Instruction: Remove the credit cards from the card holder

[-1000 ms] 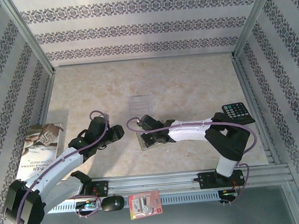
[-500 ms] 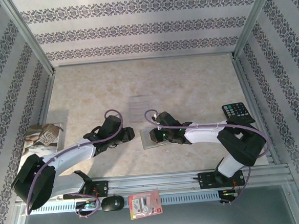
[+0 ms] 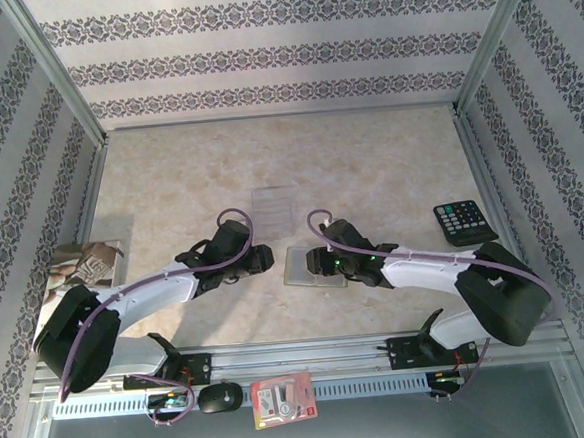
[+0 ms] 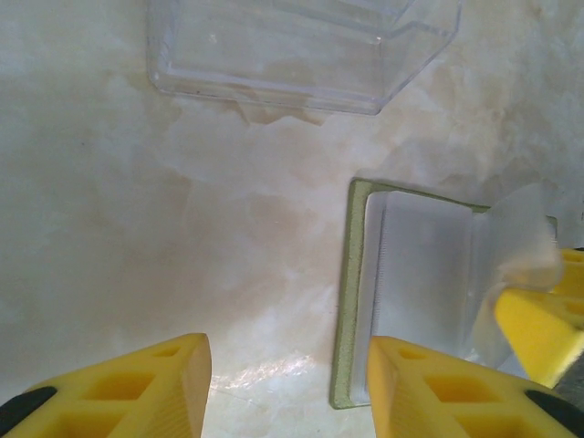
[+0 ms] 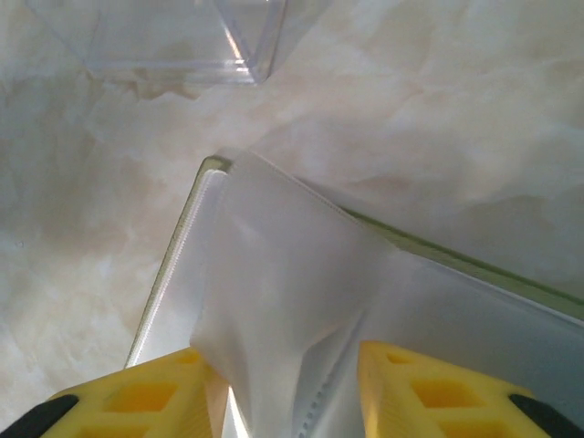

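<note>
Between the two parted yellow fingers of your right gripper (image 5: 283,370), a pale pocket flap (image 5: 274,292) of the one card holder (image 4: 415,274) lifts off the table (image 3: 368,164). Your left gripper (image 4: 285,365), jaws also apart, hovers just beside the holder's green edge. One clear box (image 4: 292,55) lies beyond and one calculator (image 3: 463,221) well to the right.

- The table (image 3: 368,164) has a glossy, pale beige top in a marble look with faint cloudy veins. A soft glare lies on it in the left wrist view.
- Three walls (image 3: 280,49) close it in at the back, left and right. They are papered white with bands of dark grey floral pattern.
- Silver metal posts (image 3: 56,70) rise at the two back corners, and metal strips edge the table's sides.
- A metal rail (image 3: 311,353) runs along the near edge.
- Nearer than the rail lies a plain grey surface (image 3: 546,407).
- The light is bright and even, and the shadows are soft.
</note>
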You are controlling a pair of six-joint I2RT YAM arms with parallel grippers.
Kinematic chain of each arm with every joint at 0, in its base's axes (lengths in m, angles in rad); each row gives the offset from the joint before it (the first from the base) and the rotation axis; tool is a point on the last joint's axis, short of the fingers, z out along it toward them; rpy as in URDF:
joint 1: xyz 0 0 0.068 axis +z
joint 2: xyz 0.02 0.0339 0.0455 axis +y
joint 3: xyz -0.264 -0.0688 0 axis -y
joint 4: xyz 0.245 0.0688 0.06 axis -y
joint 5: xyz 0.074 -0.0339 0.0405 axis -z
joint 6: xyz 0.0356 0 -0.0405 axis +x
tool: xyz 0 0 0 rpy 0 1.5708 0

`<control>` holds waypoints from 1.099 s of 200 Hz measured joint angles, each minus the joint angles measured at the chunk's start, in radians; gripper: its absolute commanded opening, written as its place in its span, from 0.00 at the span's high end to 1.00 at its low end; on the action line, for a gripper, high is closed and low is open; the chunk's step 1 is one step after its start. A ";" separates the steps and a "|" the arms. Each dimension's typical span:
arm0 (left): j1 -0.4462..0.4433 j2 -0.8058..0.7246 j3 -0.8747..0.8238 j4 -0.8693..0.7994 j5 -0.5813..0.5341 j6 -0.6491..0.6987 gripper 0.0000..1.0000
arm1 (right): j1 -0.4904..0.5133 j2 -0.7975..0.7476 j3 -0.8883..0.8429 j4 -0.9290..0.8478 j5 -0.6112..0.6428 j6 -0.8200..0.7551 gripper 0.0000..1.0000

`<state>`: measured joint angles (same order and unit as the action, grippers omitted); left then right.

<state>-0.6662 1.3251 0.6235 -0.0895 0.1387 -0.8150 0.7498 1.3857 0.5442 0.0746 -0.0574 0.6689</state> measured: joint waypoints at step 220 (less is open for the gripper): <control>-0.046 0.242 0.172 0.034 0.122 0.079 0.71 | -0.093 0.146 0.070 -0.055 -0.088 -0.047 0.77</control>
<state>-0.7120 1.5669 0.7956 -0.0559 0.2611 -0.7364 0.6571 1.5314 0.6144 0.0193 -0.1455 0.6216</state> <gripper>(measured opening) 0.292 0.199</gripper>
